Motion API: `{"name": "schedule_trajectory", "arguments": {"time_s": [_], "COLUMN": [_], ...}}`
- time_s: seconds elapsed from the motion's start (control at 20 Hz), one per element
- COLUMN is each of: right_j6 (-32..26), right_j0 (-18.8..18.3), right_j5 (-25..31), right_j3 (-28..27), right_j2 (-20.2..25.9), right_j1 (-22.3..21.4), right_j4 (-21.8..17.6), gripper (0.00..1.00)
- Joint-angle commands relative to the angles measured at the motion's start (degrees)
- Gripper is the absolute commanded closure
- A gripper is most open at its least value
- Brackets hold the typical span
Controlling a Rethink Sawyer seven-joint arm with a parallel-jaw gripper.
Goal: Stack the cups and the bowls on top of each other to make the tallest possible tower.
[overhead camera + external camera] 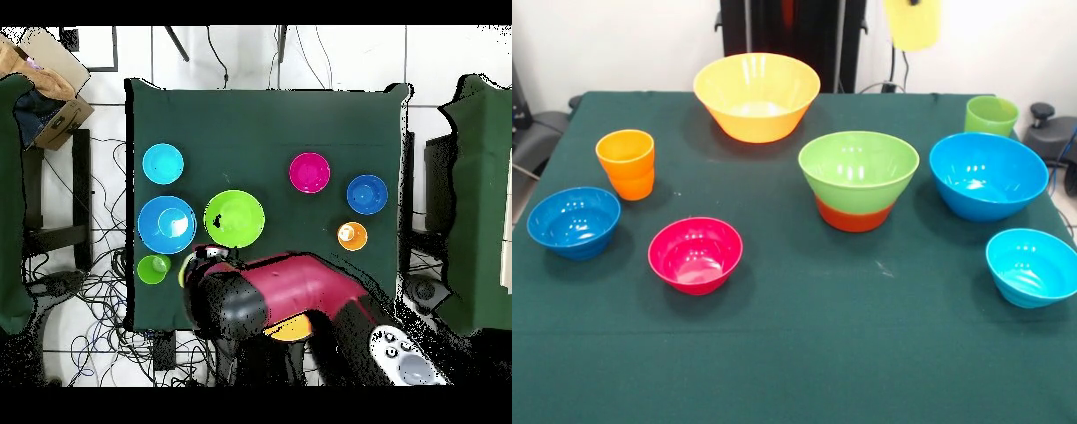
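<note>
The pale yellow cup (911,24) hangs in the air at the top edge of the front view, above the table's far side. My gripper (914,3) is shut on it, and only a dark tip shows at its top. In the overhead view my arm (285,290) hides the gripper, and only a yellow sliver of the cup (183,270) shows. The light green bowl (858,168) sits nested in the orange-red bowl (854,215) as a low pile, in front of and below the cup. The light green cup (990,116) and the orange cup (626,163) stand apart.
The big yellow-orange bowl (756,95) stands at the far middle, the big blue bowl (987,175) right of the pile, the small cyan bowl (1031,265) near right. The magenta bowl (696,254) and the small dark blue bowl (574,221) sit left on the green cloth (794,353).
</note>
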Motion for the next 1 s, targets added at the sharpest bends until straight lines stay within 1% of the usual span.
{"name": "schedule_trajectory", "arguments": {"time_s": [0.05,0.1,0.2,0.3,0.4,0.5,0.75,1.0], "right_j6": [14.56,13.99,13.77,13.32,11.60,10.32,8.43,6.76], "right_j0": [6.02,5.80,6.64,7.19,6.15,5.53,5.18,4.15], "right_j5": [0.33,-0.37,-2.30,-4.25,-3.84,-3.21,-1.69,-0.30], "right_j3": [-4.77,-4.34,-4.79,-6.03,-6.85,-7.41,-8.39,-8.23], "right_j2": [-9.73,-10.25,-12.59,-14.62,-14.20,-13.99,-14.09,-13.09], "right_j1": [2.86,3.01,4.56,7.16,9.01,9.66,9.48,7.62], "right_j4": [-4.19,-4.54,-6.20,-7.25,-6.24,-5.92,-6.09,-6.34], "gripper": [1.00,1.00,1.00,1.00,1.00,1.00,1.00,1.00]}}
